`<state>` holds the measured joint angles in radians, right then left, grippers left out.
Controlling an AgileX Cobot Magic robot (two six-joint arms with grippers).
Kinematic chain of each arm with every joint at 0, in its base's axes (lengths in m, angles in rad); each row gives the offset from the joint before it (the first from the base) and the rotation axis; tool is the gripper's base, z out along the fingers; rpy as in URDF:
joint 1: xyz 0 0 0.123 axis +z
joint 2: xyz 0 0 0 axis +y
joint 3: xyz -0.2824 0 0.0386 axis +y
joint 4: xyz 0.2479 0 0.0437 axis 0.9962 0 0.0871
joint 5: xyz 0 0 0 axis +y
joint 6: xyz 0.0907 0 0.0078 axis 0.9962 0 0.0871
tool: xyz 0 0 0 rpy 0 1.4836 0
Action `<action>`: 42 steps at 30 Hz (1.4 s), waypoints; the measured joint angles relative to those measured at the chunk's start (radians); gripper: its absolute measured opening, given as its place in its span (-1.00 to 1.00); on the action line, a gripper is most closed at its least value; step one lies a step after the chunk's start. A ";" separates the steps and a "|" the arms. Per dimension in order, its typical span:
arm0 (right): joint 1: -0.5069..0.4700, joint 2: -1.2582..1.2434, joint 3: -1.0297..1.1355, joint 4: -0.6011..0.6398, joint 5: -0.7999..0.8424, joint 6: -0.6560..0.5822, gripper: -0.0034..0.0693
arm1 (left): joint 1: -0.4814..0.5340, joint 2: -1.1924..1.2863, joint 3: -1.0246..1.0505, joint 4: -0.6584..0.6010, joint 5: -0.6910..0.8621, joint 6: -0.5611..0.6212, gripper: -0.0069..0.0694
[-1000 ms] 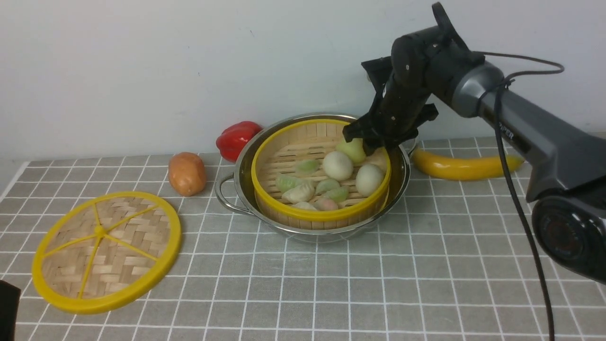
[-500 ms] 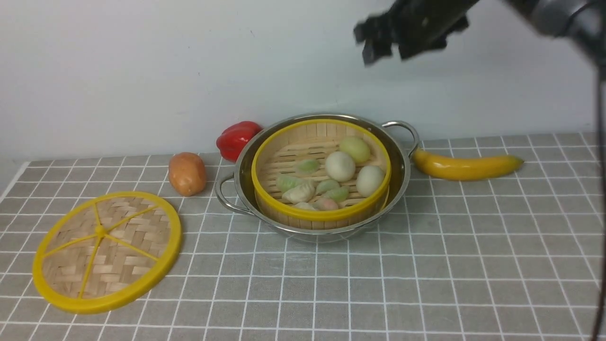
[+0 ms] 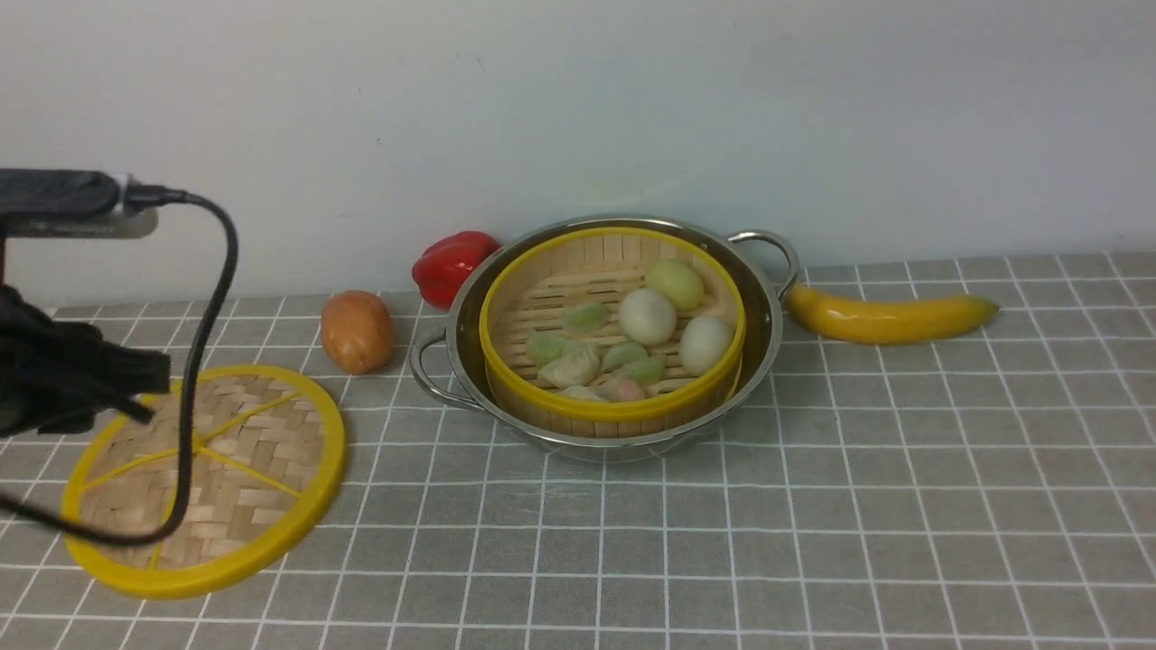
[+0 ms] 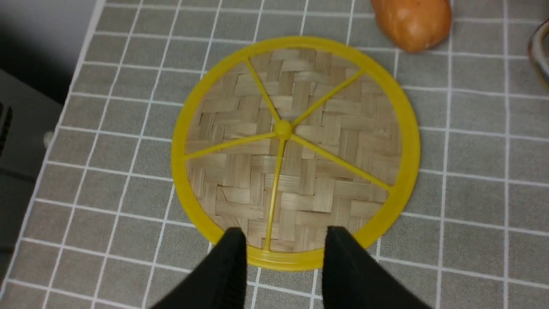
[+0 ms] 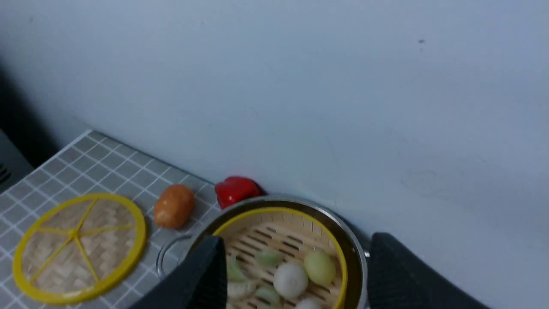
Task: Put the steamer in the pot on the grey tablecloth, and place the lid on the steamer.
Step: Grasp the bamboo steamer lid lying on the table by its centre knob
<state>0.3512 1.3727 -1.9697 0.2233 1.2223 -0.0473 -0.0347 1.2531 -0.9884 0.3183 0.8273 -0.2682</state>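
Steamer in the pot, lid still to come

The grey tablecloth fills the lower part of the front view. On it, at the centre of that frame, sits the pot, with the steamer inside, dumplings and egg-shaped pieces on its slatted floor. The steamer's rim leans slightly toward the lower edge of the frame, or seems to from this angle.

The lid lies flat on the cloth at the lower left, well apart from the pot. The banana is at the right, by one pot handle; the potato and the red pepper are left of centre.

The left gripper has its fingers apart and nothing between them, over the lid's edge. The right gripper is also spread and empty, away from the cloth in the front view.

The first half of the job looks done; fetching the lid is the step in hand. The left gripper next needs to come down with one finger either side of the yellow hub, close firmly, then lift the lid fairly level so it can settle over the steamer.
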 joint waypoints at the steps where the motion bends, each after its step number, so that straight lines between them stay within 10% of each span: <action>1: 0.000 -0.101 0.105 0.000 0.000 -0.017 0.22 | 0.000 0.075 -0.073 0.000 0.044 0.012 -0.18; 10: 0.000 -0.669 0.634 0.000 0.011 -0.035 -0.11 | 0.043 0.407 -0.343 -0.054 0.178 0.069 -0.18; 18: 0.000 -1.025 0.858 0.002 0.016 0.083 -0.28 | 0.247 0.554 -0.406 -0.357 0.156 0.213 -0.18; 42: -0.002 -0.968 0.877 0.155 0.015 0.118 -0.22 | 0.242 0.726 -0.406 -0.384 0.031 0.298 -0.18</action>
<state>0.3492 0.4045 -1.0931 0.3787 1.2375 0.0709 0.2069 1.9795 -1.3942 -0.0661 0.8581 0.0301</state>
